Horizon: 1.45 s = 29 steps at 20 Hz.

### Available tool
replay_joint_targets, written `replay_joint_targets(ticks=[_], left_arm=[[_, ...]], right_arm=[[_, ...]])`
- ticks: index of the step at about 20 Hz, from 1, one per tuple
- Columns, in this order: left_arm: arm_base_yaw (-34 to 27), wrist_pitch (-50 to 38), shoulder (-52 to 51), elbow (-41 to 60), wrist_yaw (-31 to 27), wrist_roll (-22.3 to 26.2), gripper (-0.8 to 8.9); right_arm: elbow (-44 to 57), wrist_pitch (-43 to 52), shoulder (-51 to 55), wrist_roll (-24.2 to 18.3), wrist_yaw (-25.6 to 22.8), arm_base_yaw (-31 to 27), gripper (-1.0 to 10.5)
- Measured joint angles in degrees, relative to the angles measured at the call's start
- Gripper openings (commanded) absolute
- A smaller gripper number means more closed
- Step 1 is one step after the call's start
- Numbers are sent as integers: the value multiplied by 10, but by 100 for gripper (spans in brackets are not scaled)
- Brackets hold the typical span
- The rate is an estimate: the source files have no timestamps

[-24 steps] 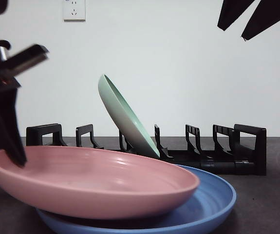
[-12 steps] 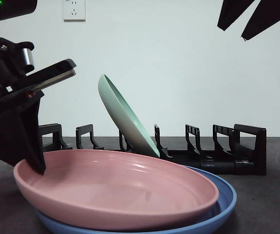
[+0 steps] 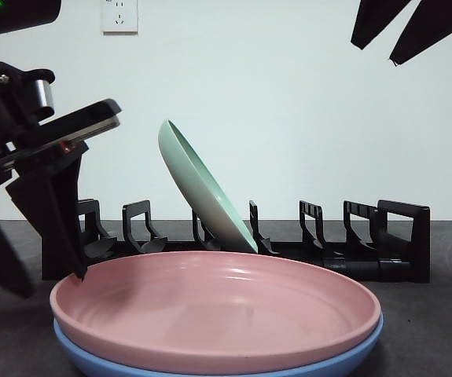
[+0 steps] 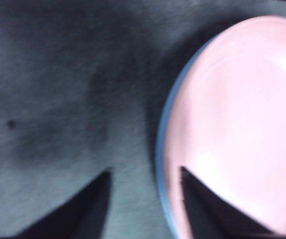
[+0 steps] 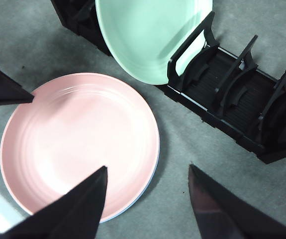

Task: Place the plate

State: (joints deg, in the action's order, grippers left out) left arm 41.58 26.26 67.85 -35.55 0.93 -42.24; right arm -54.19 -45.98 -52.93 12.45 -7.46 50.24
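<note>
Three plates are before us: a pink plate [image 3: 216, 310] lying flat and nested on a blue plate [image 3: 210, 363], and a green plate [image 3: 202, 188] standing tilted in a black dish rack [image 3: 343, 247] at the back of the dark surface [image 3: 438, 330]. In the right wrist view the pink plate [image 5: 78, 144] covers nearly all of the blue one, of which we see only a thin edge [image 5: 150, 179], and the green plate [image 5: 147, 35] leans between the rack's [image 5: 232, 99] prongs just beyond the stack. The left claw [image 3: 41, 271] hangs at the pink plate's rim, its jaws spread apart and gripping nothing; in its own wrist view [image 4: 145, 174] one jaw tip lies over the pink plate [image 4: 237, 129] just inside the rim, the other over bare surface [image 4: 58, 99] beside the blue edge [image 4: 161, 149]. That picture is blurred, so we cannot tell whether the inner tip touches the plate. The right claw [image 5: 147, 172] waits high above, jaws wide apart and empty, showing only as black tips [image 3: 398, 27] at the upper corner of the front view.
</note>
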Motion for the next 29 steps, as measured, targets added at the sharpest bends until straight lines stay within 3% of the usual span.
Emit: replay_joint_targets(ticks=[3,7,11,15,21,29], left_arm=[[-15,67,-21,-21,-20,27,280],[-61,201,-93,-94,-56,116,280],[-105,306,-163,-162,-65,182,280],[-141,366,-229,-228,-73,212,280],[-162,379,-293,-256,-81,217,280],[-162,387,-292,-256,-81,217,280]], right_arm=[[0,0,0,2,0,0,256],[0,11,0,14,3,-16,256],[0,26,-9,16,52,-44,256],[-30,27,-55,19,97,-62,256],[-218,17,-219,17,184,-79,255],[-488,-61,-467,16,195,-79,255]])
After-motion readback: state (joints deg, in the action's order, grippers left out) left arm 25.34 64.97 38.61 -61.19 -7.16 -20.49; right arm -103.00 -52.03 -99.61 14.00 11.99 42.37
